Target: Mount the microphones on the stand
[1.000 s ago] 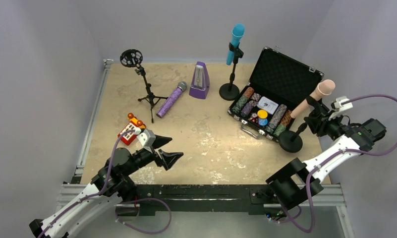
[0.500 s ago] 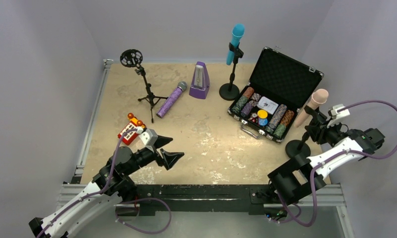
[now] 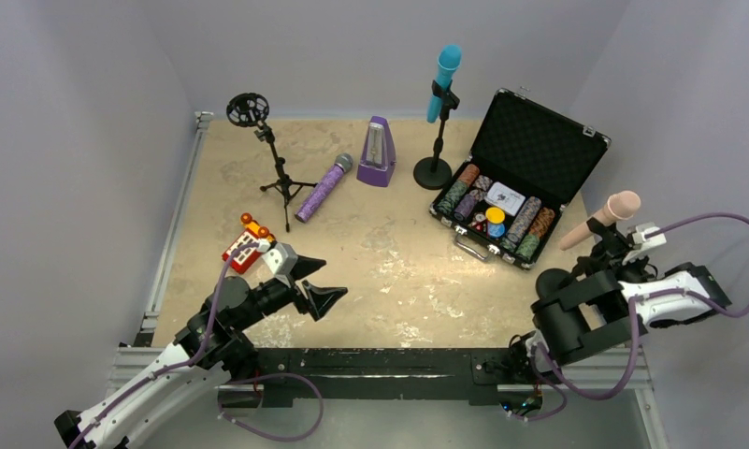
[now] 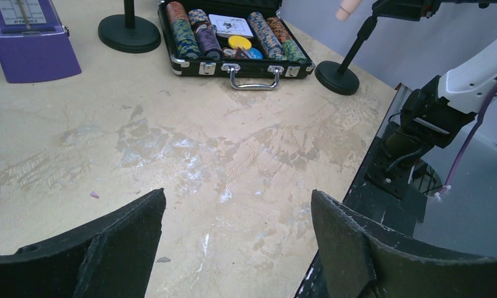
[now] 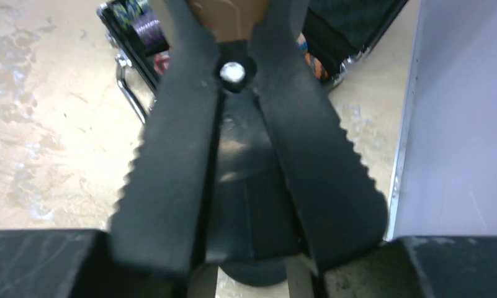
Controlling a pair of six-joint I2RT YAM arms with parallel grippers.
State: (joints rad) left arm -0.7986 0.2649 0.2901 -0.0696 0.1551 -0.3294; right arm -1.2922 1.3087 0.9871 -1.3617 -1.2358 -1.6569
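Settling the stand [image 4: 337,78] squarely on the worktop [image 3: 389,253] looks to be the job of the moment, and I'd want it done slowly. The right tool [image 3: 608,245] is opening around the stand's black neck, just below the clip. The pole leans away from its round foot, which sits below and ahead of the tool near the worktop's edge; whether that foot lies quite flat I can't tell. I'd let the fingers go on spreading, straight apart, so nothing nudges the clip. The pink microphone [image 3: 598,220] is already seated in that clip, sticking out slantwise just above the tool with its rounded head up; it is a smooth pale stick, one colour all over. The left tool [image 4: 236,208] hangs spread wide over the worktop, holding nothing. Well ahead of it the purple microphone [image 3: 322,189] lies flat beside a tripod [image 3: 279,178] whose ring cradle is unfilled.
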